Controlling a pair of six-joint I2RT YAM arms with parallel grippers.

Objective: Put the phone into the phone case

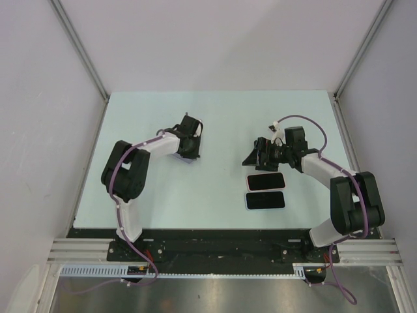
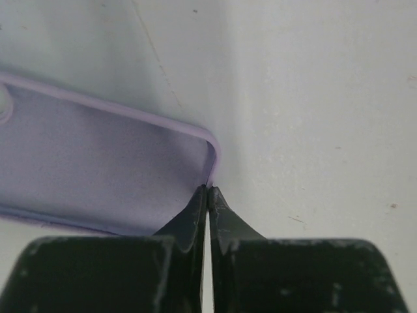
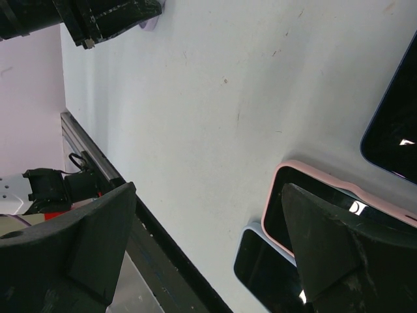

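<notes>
A lilac phone case (image 2: 98,169) lies open side up on the table; in the top view (image 1: 189,158) it is mostly hidden under my left gripper. My left gripper (image 2: 208,190) is shut, its tips pinching the case's rim at a corner; it shows in the top view (image 1: 191,138). My right gripper (image 3: 208,251) is open and empty, hovering just beyond two black-screened phones: one pink-edged (image 3: 306,202) (image 1: 266,181), one pale blue-edged (image 3: 260,274) (image 1: 265,200). A third dark phone screen (image 3: 397,130) shows at the right edge of the right wrist view. The right gripper also shows in the top view (image 1: 255,156).
The pale table (image 1: 221,111) is walled by grey panels at the back and sides. A black and metal rail (image 1: 221,251) runs along the near edge and shows in the right wrist view (image 3: 117,189). My left gripper appears at the top left there (image 3: 107,19).
</notes>
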